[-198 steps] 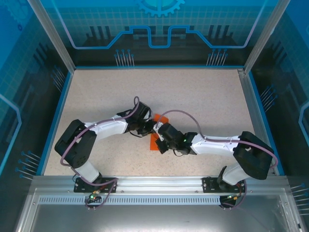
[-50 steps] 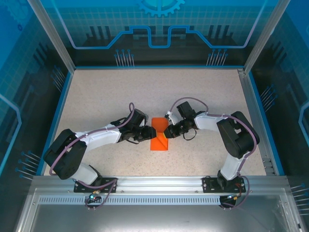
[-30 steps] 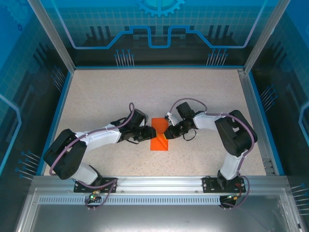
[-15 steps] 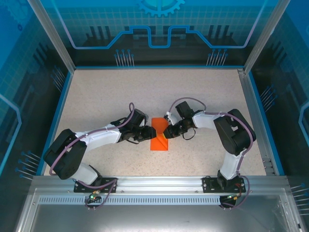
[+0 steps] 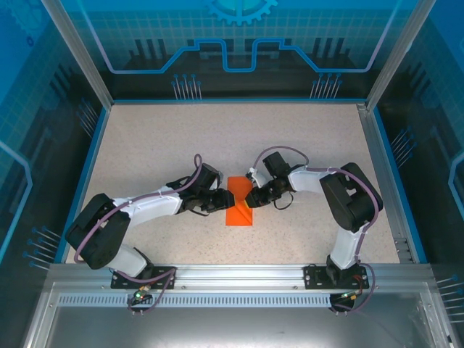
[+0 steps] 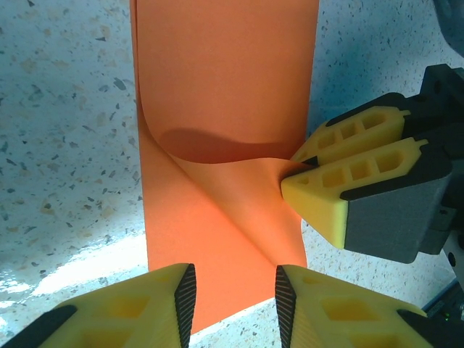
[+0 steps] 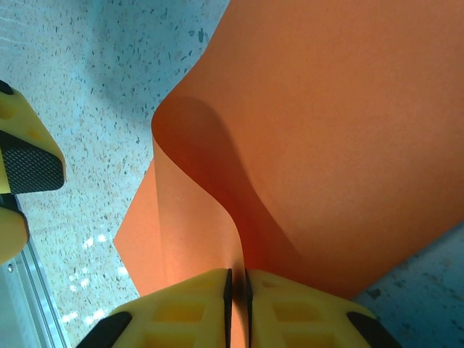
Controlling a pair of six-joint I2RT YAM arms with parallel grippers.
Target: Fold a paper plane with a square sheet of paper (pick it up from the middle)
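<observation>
Left wrist, right hand (image 6: pixel 290 174) pinching paper (image 6: pixel 225 72) edge, left hand (image 6: pixel 233 290) parted

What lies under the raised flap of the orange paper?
Under the flap lies another layer of the orange paper, shadowed. The table beneath it is covered.

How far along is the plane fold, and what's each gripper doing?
Done: the paper lies as a narrow rectangle, so the first half fold looks made. In hand: the right gripper pinches the top layer at one edge, bowed over in a diagonal curl, not pressed flat. The left gripper stands open at the paper's edge. Left: crease this fold, likely a matching one, then the wings; no pointed shape yet.
</observation>
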